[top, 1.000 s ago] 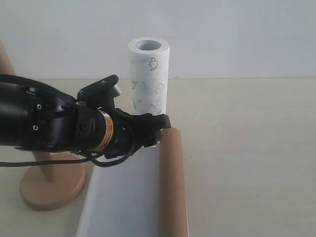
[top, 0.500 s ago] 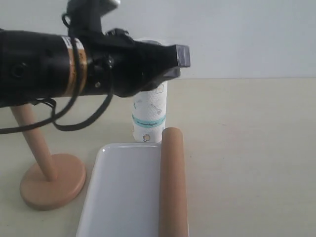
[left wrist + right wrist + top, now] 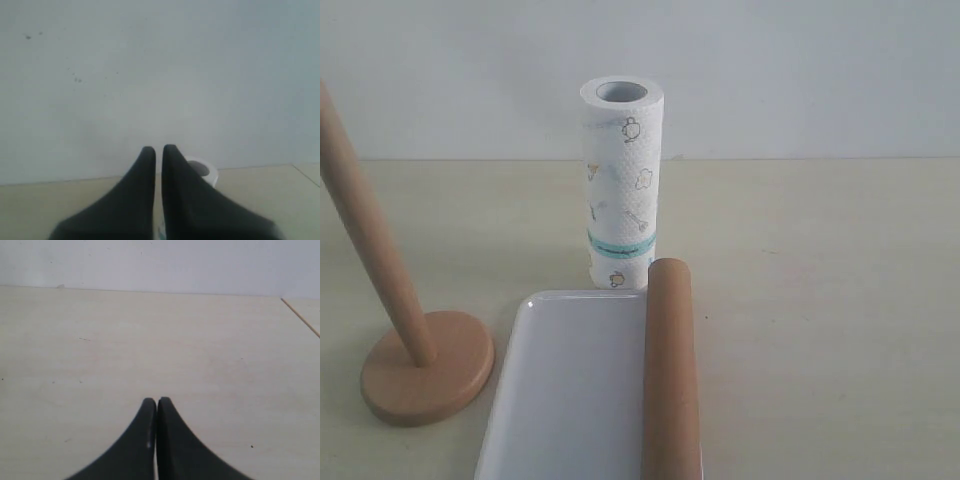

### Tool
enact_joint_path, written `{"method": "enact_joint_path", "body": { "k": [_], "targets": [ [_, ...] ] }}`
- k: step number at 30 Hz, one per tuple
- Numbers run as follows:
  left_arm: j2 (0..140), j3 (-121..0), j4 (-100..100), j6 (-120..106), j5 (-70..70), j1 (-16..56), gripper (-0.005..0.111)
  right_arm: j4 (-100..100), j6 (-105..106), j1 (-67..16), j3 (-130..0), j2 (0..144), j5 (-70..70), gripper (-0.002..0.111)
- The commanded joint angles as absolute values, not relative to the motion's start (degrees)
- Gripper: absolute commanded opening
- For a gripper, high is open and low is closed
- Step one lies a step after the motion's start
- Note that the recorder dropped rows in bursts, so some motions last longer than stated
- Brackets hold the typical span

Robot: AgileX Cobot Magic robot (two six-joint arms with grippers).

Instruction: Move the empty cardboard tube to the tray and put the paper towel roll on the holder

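Observation:
The brown cardboard tube (image 3: 670, 380) lies along the right side of the white tray (image 3: 565, 390) at the front. Behind the tray the paper towel roll (image 3: 621, 185) stands upright on the table. At the left stands the wooden holder (image 3: 425, 375), its dowel bare. No arm shows in the exterior view. My left gripper (image 3: 158, 149) is shut and empty, raised, with the top of the paper towel roll (image 3: 204, 170) just behind its fingertips. In the right wrist view my right gripper (image 3: 154, 400) is shut and empty over bare table.
The pale tabletop (image 3: 820, 280) runs back to a plain white wall. A table edge (image 3: 300, 316) shows at one side of the right wrist view.
My left arm rose away from the tube end at the tray, its gripper closed, and it has left the exterior view. The tube stays on the tray.

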State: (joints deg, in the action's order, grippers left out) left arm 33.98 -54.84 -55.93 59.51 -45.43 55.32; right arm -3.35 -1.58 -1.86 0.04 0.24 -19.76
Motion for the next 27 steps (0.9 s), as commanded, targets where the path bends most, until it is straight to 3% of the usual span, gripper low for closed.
{"method": "enact_joint_path", "body": {
  "k": [1,9,16,23,27],
  "targets": [
    [24.93,-54.67,-51.79,53.52,-52.33,55.67,0.004,-3.35,-1.32,-1.66,0.00,0.00,-19.54,0.000],
    [11.91,-50.04,-44.82,45.39,-61.60,52.99,0.004,-3.35,-1.32,-1.66,0.00,0.00,-19.54,0.000],
    [6.11,-43.00,-39.36,41.44,-59.33,41.47,0.004,-3.35,-1.32,-1.66,0.00,0.00,-19.54,0.000],
    [2.59,-42.59,-25.38,30.46,-50.52,33.32,0.004,-3.35,-1.32,-1.66,0.00,0.00,-19.54,0.000],
    [0.28,-42.33,-21.59,28.34,-50.69,24.92,0.004,-3.35,-1.32,-1.66,0.00,0.00,-19.54,0.000]
  ]
}}
